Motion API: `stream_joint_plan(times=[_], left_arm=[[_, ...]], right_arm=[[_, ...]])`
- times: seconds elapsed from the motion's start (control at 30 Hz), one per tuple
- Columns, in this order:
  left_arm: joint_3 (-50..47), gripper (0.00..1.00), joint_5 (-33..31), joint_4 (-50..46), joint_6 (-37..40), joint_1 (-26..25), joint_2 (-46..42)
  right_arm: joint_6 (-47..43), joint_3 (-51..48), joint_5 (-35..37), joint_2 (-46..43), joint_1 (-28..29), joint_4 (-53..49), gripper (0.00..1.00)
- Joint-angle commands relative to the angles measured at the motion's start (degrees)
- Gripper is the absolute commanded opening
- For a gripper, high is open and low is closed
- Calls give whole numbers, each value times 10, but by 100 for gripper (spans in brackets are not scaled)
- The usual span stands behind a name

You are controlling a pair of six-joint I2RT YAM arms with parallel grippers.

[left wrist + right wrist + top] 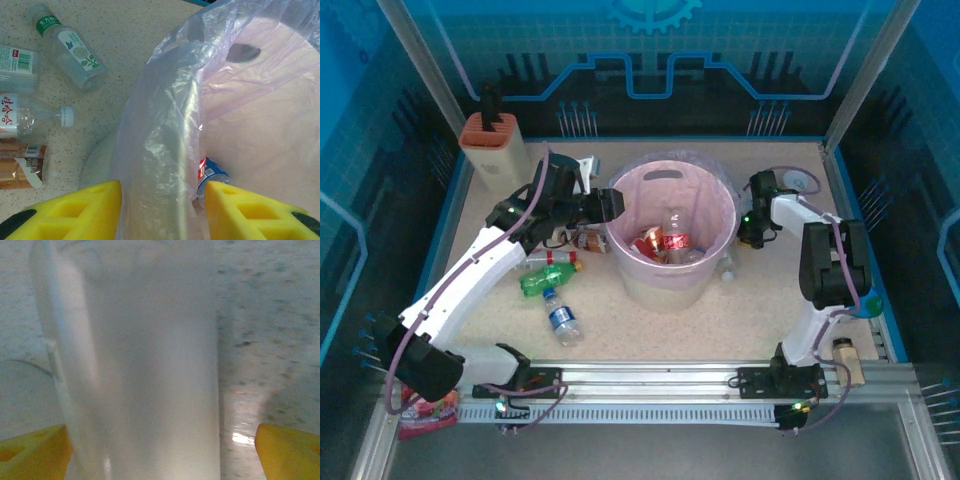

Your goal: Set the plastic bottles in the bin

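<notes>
My left gripper [164,210], fingers apart, straddles the rim of the large round pink-lined pale bin [165,125]; small plastic bottles [660,242] lie inside and left of it. My right gripper [160,455] gapes around something pale [145,365].

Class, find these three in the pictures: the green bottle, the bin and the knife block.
green bottle [546,282], overhead view, middle of its body.
bin [665,285], overhead view, near outer wall.
knife block [502,160], overhead view, beige body.
</notes>
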Motion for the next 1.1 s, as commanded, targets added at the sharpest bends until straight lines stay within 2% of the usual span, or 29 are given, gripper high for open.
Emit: stream_joint_plan(times=[0.0,0.27,0.53,0.77,0.87,1.07], left_arm=[[16,48,0,-12,8,-5,7],[16,48,3,-7,4,-5,9],[13,49,-1,-4,5,-5,9],[11,49,2,-1,2,-5,12],[8,49,2,1,2,-5,10],[6,49,2,2,2,-5,8]], right_arm=[[5,-1,70,-1,-29,-40,93],[-6,-35,89,-55,-100,-47,93],[32,-82,51,-114,-94,-39,92],[39,-97,52,-115,-95,-34,78],[36,-89,59,-103,-97,-40,77],[31,-74,60,-122,-102,-56,66]])
